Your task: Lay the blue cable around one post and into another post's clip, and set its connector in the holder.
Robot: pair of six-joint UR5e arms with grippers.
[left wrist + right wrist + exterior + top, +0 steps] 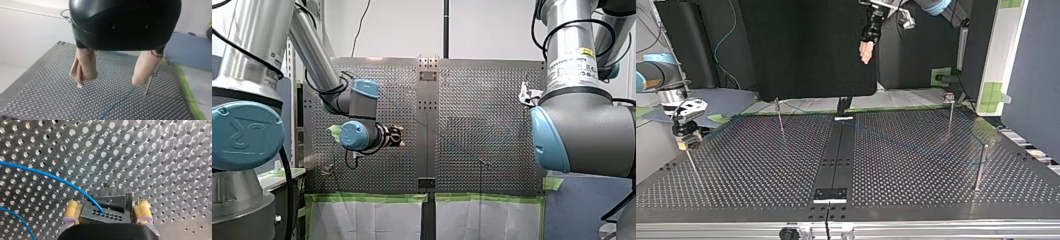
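Observation:
The blue cable [47, 174] curves over the perforated plate and ends in a black connector [105, 216]. The connector rests in a small metal holder [116, 198]. My right gripper [107, 203] stands open, its yellow pads [72, 210] on either side of the connector and holder. At the top view's left the same right gripper [686, 141] hangs low over the plate's edge. My left gripper [108, 85] is open and empty, with beige pads [83, 67], well above the table. Below it the cable [117, 103] runs past a thin post [150, 82]. In the top view my left gripper [866, 52] hovers high at the back.
Thin metal posts stand on the plate: one [780, 116] at the back left of the top view, two [950, 114] [981, 167] at its right, one [692, 167] under my right gripper. A black strip [836, 160] runs down the plate's middle. Green tape [372, 198] edges the table.

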